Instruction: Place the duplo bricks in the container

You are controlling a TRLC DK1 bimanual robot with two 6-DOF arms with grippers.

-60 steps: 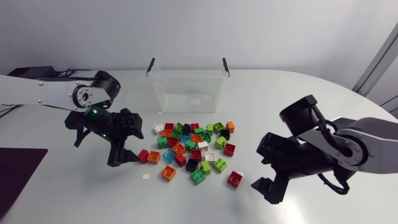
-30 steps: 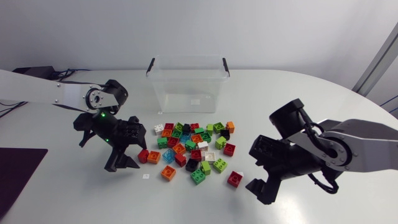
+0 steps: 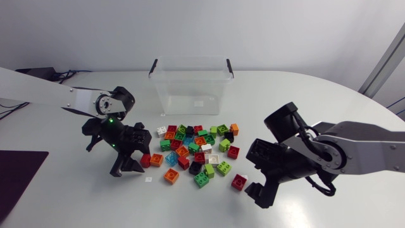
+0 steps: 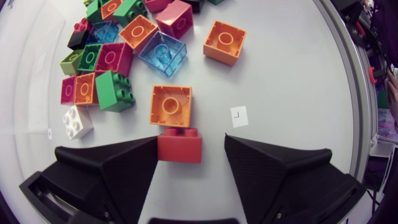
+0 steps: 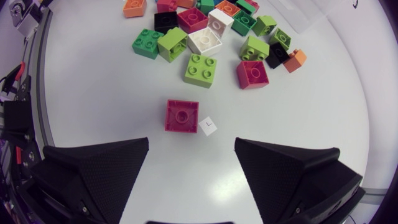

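While left tool [image 4: 189, 144], spread, flanks a red brick [image 4: 179, 148], right tool [image 5: 191, 142] hangs spread.

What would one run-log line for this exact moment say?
left gripper: open, straddling red brick | right gripper: open, stray brick just ahead | container: nothing seen inside

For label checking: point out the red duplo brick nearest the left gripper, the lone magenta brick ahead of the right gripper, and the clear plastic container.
Red duplo brick [image 4: 179, 148]: left wrist view, its side face.
Magenta brick [image 5: 182, 116]: right wrist view, middle of upward face.
Clear plastic container [image 3: 190, 95]: head view, front wall.
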